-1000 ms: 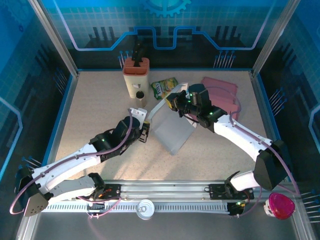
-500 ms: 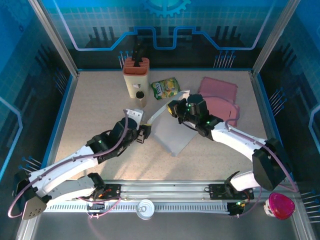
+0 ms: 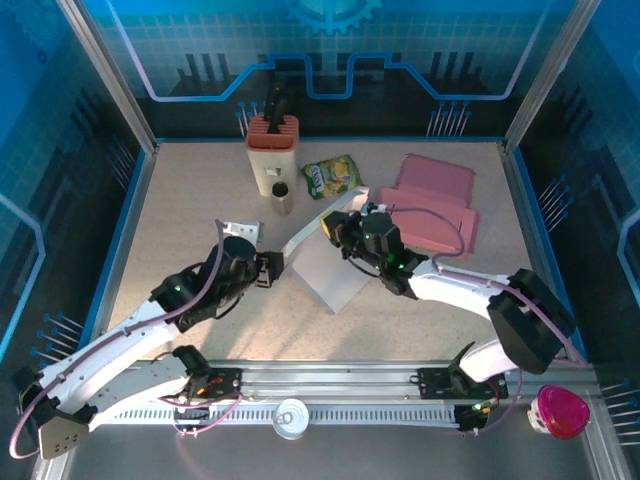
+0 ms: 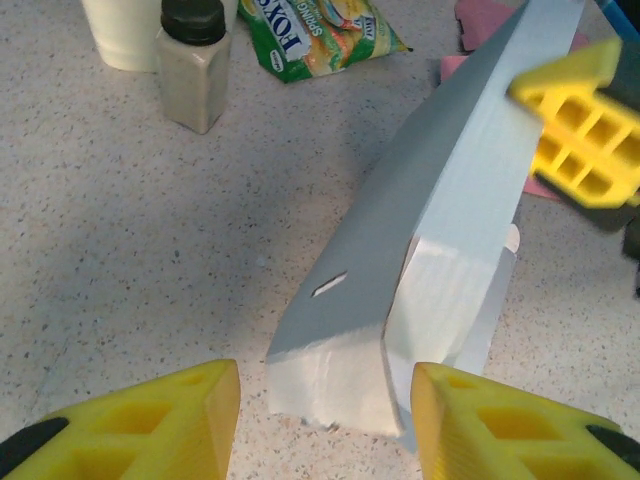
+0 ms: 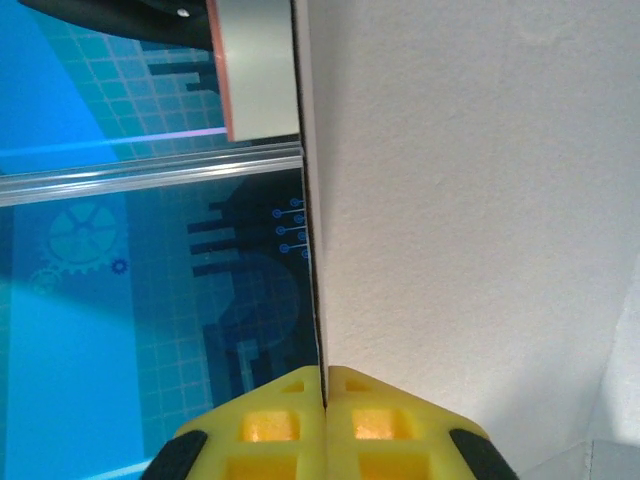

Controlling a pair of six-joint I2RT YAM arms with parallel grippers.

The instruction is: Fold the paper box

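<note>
Blue panelled walls are closing in a speckled beige bench, with a small bottle and a green snack bag standing toward the back.

On the left side, the left hand is hovering well above the bench with its jaws standing apart and gripping nothing. In its wrist view the two yellow fingers are flanking the near end of the paper box, which is sitting just ahead of the gap and seems to be touching neither finger.

The paper box is lying in the middle of the bench between the two arms. It is only partly formed, with one long grey panel rising at a tilt and its low end resting on the surface.

To the right, the right hand is pinching the box's raised far edge. Its wrist view shows the fingertips pressed together on a thin white panel. A pink sheet is lying beyond it.

The step in hand looks like standing up a side wall: the right hand is holding the panel erect while the left one is lining up on the free end. The next move probably calls for the left hand to ease forward and close squarely on that end, or press it along its crease, without dragging the box out of the other grip.
</note>
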